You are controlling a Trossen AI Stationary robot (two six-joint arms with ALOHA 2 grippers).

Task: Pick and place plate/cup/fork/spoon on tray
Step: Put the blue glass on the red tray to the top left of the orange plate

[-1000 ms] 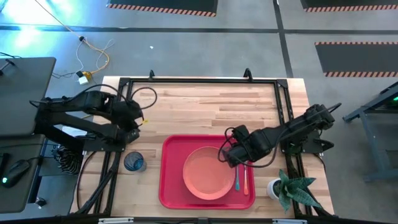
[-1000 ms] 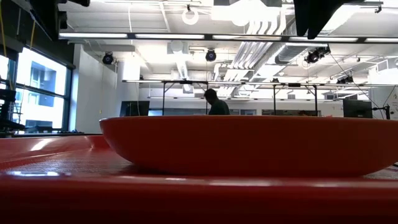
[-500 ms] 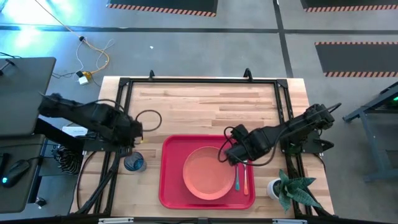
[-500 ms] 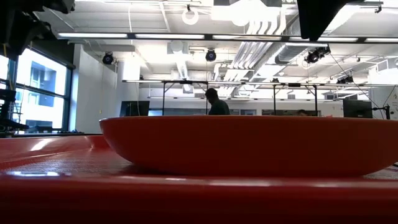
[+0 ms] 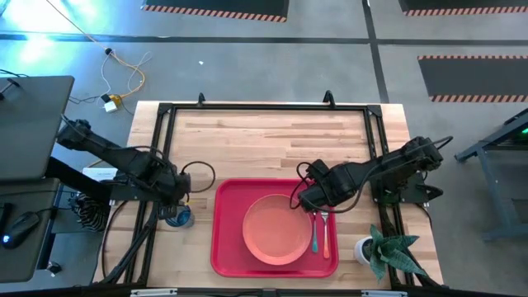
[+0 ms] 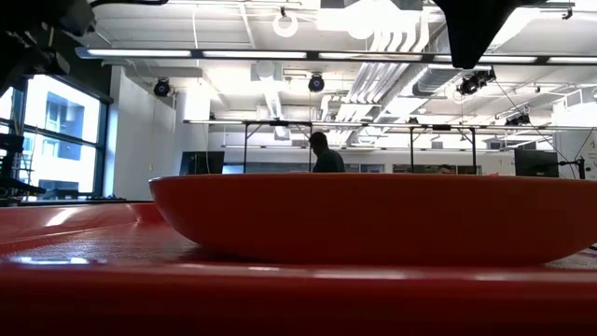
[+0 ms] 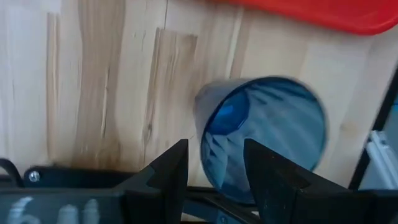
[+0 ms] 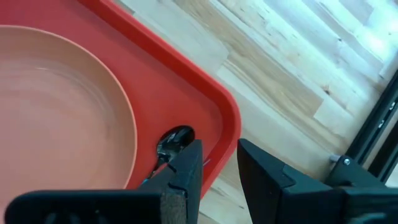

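Observation:
The red tray (image 5: pixel 227 247) lies at the table's near middle. On it rest the salmon plate (image 5: pixel 272 231), the blue-handled spoon (image 5: pixel 314 237) and the orange-handled fork (image 5: pixel 325 238), both to the right of the plate. The blue cup (image 5: pixel 179 218) stands upright on the table left of the tray. My left gripper (image 7: pixel 214 171) is open just above the cup (image 7: pixel 273 134), one finger outside its wall and one over its mouth. My right gripper (image 8: pixel 219 163) is open and empty above the tray's far right corner (image 8: pixel 227 118), near the spoon's bowl (image 8: pixel 175 139).
A black frame rail (image 5: pixel 264 107) runs around the table's far and side edges. A small potted plant (image 5: pixel 384 247) stands at the near right corner. Bare wood (image 5: pixel 272 140) lies beyond the tray. A person (image 6: pixel 326 154) shows far back in the room.
My left gripper has swung a little toward the near edge and come down over the blue cup. My right gripper has drawn back a little toward the far edge, away from the spoon and fork. The cup, plate, spoon and fork have stayed in place.

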